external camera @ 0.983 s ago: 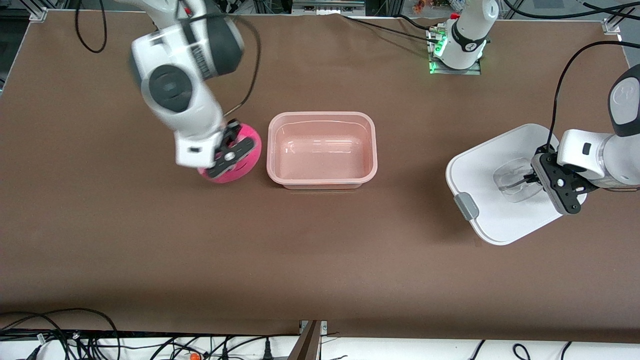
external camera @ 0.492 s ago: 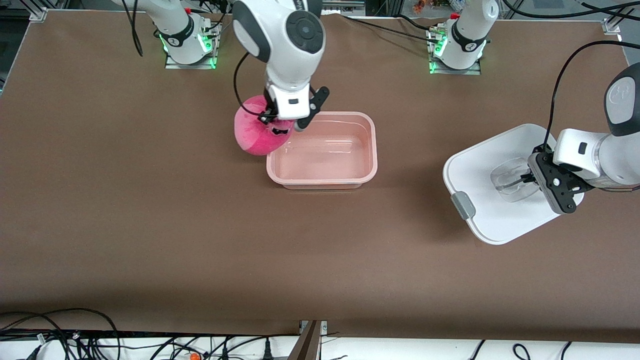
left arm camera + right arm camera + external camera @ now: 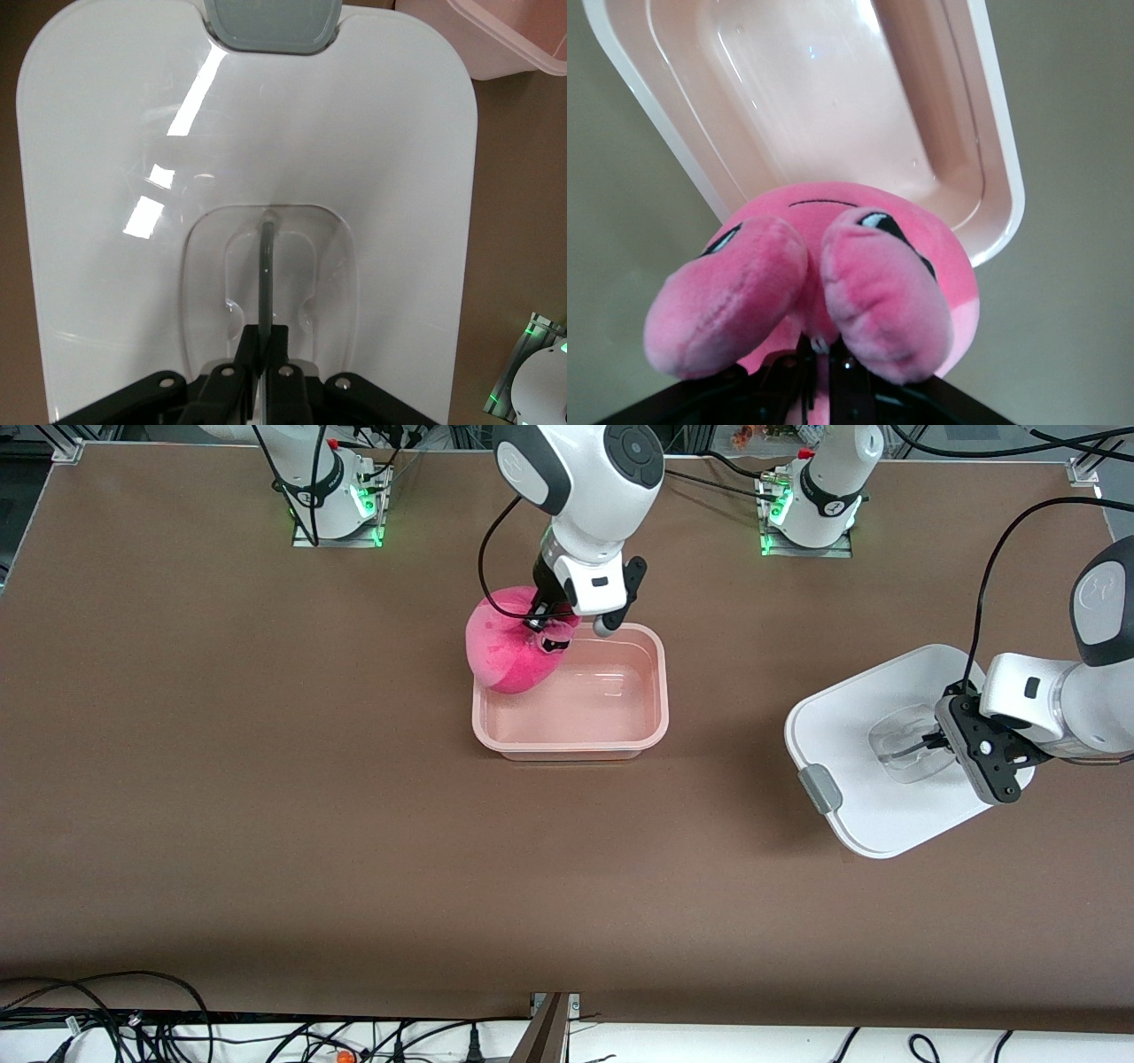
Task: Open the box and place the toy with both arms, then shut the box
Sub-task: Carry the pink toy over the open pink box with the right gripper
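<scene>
Right pincer (image 3: 542, 625) clamped on toy (image 3: 507, 648) over box (image 3: 571, 744), left pincer (image 3: 932, 742) gripping lid (image 3: 850, 722) handle

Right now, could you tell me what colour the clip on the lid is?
Grey, on the white lid; the clip shows best in the left wrist view.

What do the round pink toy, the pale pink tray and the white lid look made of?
The round hot-pink toy, held by the right gripper, looks like soft plush: fuzzy nap. The pale pink tray looks like glossy translucent plastic. The white lid, held by the left gripper, seems smooth shiny plastic, showing glare.
</scene>
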`<state>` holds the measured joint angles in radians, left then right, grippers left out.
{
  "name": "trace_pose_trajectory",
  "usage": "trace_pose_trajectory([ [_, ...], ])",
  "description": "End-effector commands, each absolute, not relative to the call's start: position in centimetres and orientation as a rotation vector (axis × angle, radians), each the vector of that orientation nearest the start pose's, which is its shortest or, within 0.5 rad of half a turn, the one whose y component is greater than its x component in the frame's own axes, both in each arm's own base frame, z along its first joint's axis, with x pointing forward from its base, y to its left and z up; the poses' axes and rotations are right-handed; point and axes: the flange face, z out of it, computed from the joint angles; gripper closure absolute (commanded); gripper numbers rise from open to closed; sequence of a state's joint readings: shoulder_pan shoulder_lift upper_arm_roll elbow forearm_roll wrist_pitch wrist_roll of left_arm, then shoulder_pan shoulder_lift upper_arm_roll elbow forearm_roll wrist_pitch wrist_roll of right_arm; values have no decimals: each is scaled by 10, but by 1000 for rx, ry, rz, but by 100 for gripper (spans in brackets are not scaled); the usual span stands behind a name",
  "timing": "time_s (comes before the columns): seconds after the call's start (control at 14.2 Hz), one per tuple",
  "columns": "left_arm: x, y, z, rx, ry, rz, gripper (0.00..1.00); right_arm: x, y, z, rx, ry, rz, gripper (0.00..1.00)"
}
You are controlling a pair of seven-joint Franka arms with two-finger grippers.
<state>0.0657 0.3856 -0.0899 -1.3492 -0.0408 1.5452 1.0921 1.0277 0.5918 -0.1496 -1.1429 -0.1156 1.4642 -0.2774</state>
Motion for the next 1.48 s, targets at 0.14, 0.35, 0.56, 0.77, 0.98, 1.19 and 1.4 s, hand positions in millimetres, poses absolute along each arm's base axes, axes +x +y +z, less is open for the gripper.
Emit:
trace_pose_trajectory([
  [0.14, 650, -9, 503, -2805, 1771, 184, 100, 429, 568, 413, -2770, -2034, 313, 100],
  [0.35, 651, -13, 502, -2803, 1775, 190, 100, 421, 580, 383, -2794, -2158, 325, 100],
  [0.56, 651, -14, 501, -2804, 1776, 189, 100, 421, 583, 353, -2801, -2254, 378, 100],
  [0.77, 651, -15, 500, -2813, 1777, 185, 100, 418, 590, 324, -2800, -2337, 390, 100],
  [0.98, 651, -17, 495, -2828, 1788, 191, 100, 425, 595, 303, -2782, -2366, 324, 100],
  [1.19, 651, -22, 496, -2813, 1806, 190, 100, 432, 600, 292, -2769, -2380, 247, 100],
  [1.4, 651, -27, 496, -2810, 1813, 191, 100, 436, 604, 296, -2754, -2383, 155, 100],
])
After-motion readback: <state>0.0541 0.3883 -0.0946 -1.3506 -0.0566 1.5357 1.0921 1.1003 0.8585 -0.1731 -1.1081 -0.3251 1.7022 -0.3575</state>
